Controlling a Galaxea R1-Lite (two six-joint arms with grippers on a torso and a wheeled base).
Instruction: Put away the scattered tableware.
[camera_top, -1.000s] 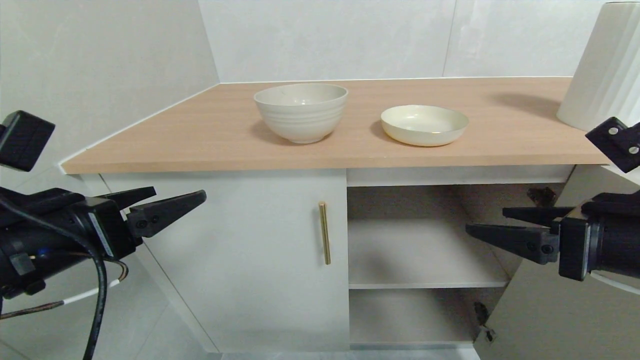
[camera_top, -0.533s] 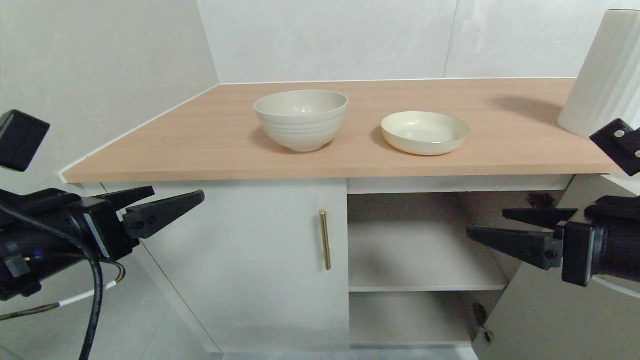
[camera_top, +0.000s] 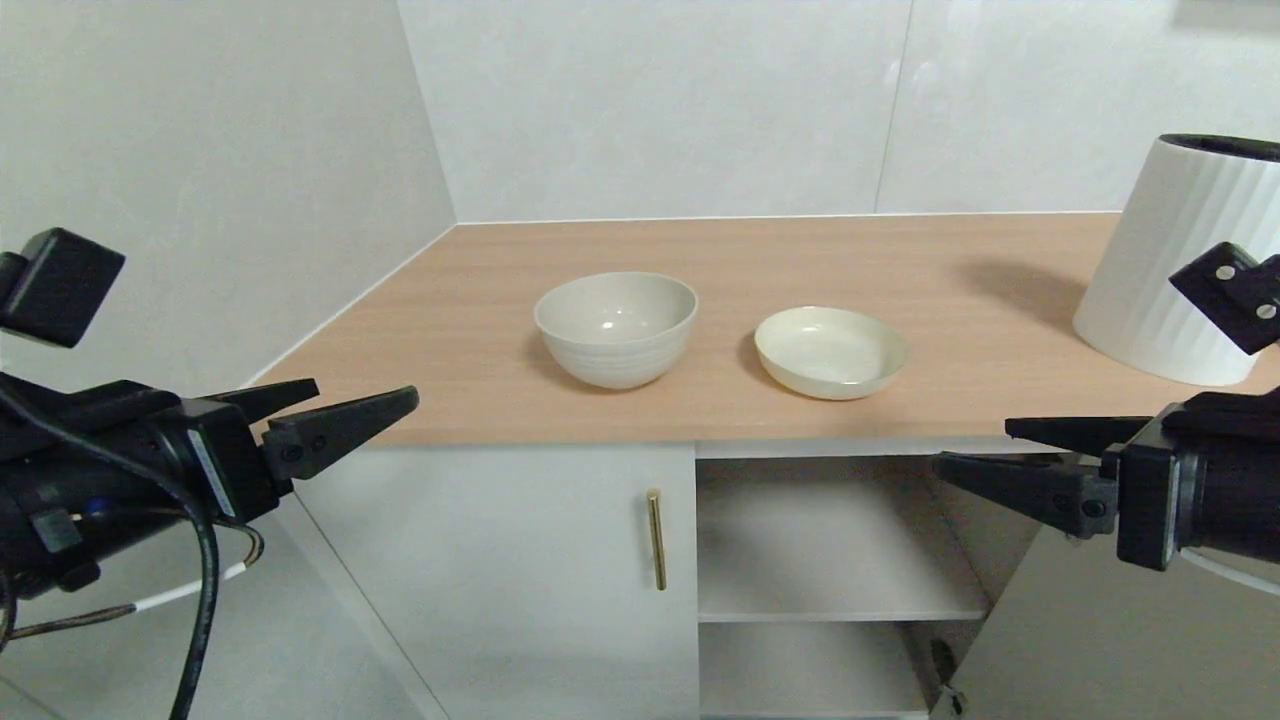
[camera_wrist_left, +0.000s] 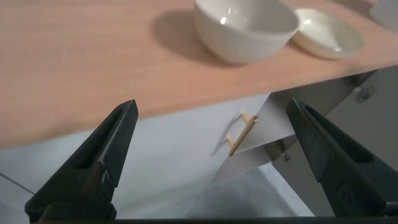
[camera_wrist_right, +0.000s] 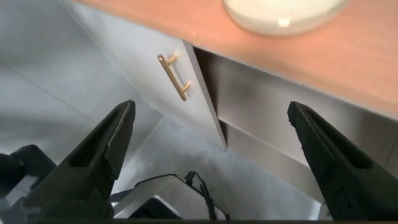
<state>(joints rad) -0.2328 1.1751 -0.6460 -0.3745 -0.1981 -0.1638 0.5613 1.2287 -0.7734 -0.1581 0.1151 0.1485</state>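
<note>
A: Bowl (camera_top: 615, 325) and shallow dish (camera_top: 830, 350) sit side by side, not touching, near the front of the bench (camera_top: 450, 340). Nothing grips either one.
B: Noted. Left hand (camera_top: 365, 392) and right hand (camera_top: 972, 444) are both spread and hold nothing, out to either side, well short of the tableware.
A: Right compartment stands open, with its shelf (camera_top: 840, 560) below the dish. We judge the first pick comes next.
B: We'd straddle the dish rim with the right hand, lift it level, and clear the bench edge before lowering it to the shelf.
</note>
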